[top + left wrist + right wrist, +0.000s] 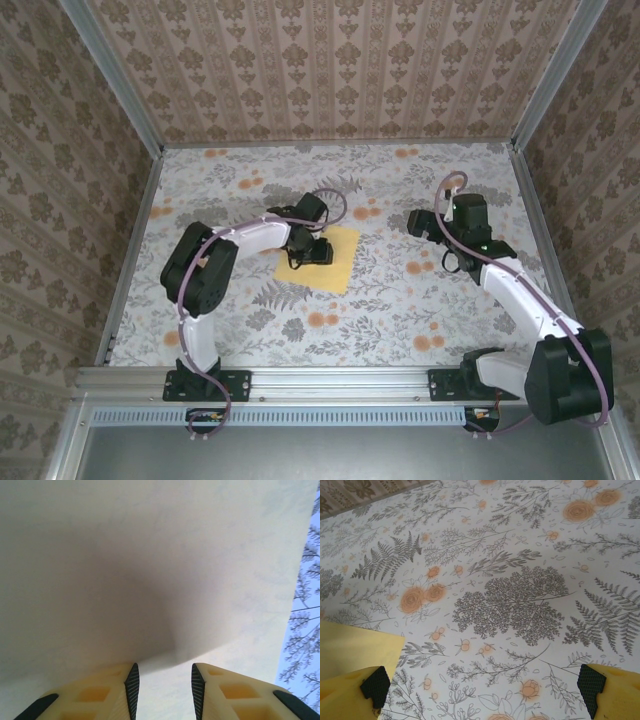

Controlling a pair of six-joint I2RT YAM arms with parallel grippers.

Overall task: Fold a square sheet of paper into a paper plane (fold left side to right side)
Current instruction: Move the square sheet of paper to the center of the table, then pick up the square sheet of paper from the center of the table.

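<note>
Standing over the paper (342, 264) near mid-table (400, 300), the left gripper (312, 252) has its jaws partly apart, clamping nothing visible, with the flat sheet beneath its fingertips (132, 672). The right gripper (424, 222), fully spread, hangs just right of the sheet.

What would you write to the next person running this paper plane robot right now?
Left gripper: jaws partly open, low over the square sheet of paper; the sheet lies flat just ahead of it.
Right gripper: wide open, empty, above the flowered table, right of the sheet.
Done: no finished fold visible from above.
To do: fold left side onto right side, then the remaining folds.
</note>
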